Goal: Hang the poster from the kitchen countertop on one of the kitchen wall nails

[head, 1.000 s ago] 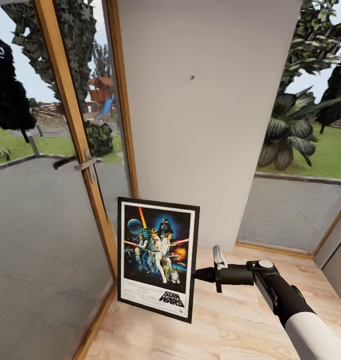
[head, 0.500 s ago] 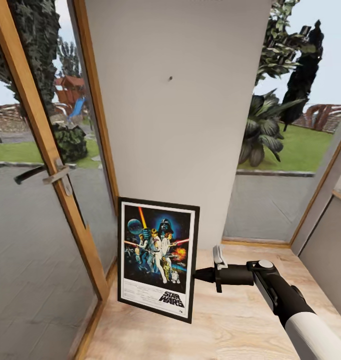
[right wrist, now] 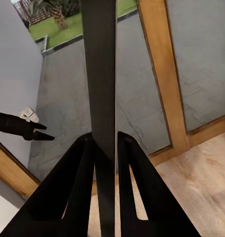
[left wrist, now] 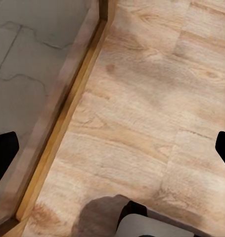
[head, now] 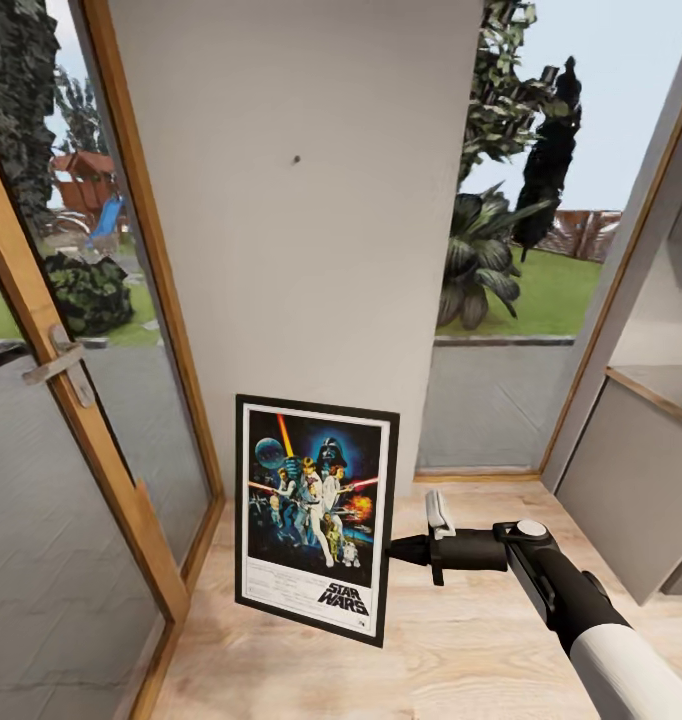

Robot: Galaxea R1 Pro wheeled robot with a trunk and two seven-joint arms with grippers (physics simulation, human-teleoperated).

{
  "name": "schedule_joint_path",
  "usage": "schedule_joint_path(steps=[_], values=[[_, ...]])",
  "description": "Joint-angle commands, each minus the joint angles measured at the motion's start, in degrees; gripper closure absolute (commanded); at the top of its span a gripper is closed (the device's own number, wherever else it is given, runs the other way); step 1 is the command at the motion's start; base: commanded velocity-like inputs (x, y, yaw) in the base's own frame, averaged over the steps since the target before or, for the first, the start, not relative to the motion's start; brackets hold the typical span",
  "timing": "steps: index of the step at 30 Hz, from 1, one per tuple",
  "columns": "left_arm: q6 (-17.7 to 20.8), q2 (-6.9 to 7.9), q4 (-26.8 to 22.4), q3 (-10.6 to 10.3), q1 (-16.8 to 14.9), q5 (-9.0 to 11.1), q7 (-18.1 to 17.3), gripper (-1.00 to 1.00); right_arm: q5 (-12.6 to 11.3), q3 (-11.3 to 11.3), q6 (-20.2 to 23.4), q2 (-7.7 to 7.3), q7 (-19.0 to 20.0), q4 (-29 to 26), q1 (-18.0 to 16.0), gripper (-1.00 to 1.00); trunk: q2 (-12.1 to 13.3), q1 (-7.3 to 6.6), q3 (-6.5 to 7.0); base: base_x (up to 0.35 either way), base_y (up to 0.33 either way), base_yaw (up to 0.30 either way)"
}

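Note:
The Star Wars poster (head: 316, 515) hangs upright above the pale wood floor, its artwork facing me. My right gripper (head: 393, 549) is shut on its right edge. In the right wrist view the two fingers (right wrist: 87, 148) clamp the poster's thin black edge (right wrist: 100, 69). A tiny dark wall nail (head: 296, 159) sits high on the light grey wall (head: 311, 280), well above the poster's top. My left gripper (left wrist: 114, 153) stands open over the floor with nothing between its fingertips. The kitchen countertop is partly in view at the right.
A glass door with a wooden frame (head: 111, 470) and a handle (head: 51, 362) stands at the left. To the right of the wall is a window (head: 501, 300) onto a garden. A grey panel (head: 631, 490) closes in the right side. A wooden threshold (left wrist: 58, 133) edges the floor.
The whole picture has shifted left, so the camera has swung to the right. The poster and the right arm hold the same place in view.

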Motion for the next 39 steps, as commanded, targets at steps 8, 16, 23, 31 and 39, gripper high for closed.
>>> schedule_joint_path(steps=[8, 16, 23, 31, 39], values=[[0.0, -0.02, -0.1, 0.2, 0.0, 0.0, -0.3, -1.00, -0.3, 0.2, 0.7, -0.12, 0.2, -0.1, 0.0, 1.00, -0.1, 0.04, -0.10, 0.203, 0.000, -0.014], [0.0, 0.04, -0.1, 0.2, 0.0, 0.0, -0.3, -1.00, -0.3, 0.2, 0.7, -0.13, 0.2, -0.1, 0.0, 1.00, -0.1, 0.04, -0.10, 0.328, 0.000, -0.001], [0.0, -0.02, -0.1, 0.2, 0.0, 0.0, -0.3, -1.00, -0.3, 0.2, 0.7, -0.12, 0.2, -0.1, 0.0, 1.00, -0.1, 0.04, -0.10, 0.335, 0.000, 0.000], [0.0, 0.03, -0.1, 0.2, 0.0, 0.0, -0.3, -1.00, -0.3, 0.2, 0.7, -0.11, 0.2, -0.1, -0.1, 1.00, -0.1, 0.04, -0.10, 0.335, 0.000, 0.000], [0.0, 0.01, -0.1, 0.2, 0.0, 0.0, -0.3, -1.00, -0.3, 0.2, 0.7, -0.08, 0.2, -0.1, -0.1, 1.00, -0.1, 0.04, -0.10, 0.335, 0.000, 0.000]])
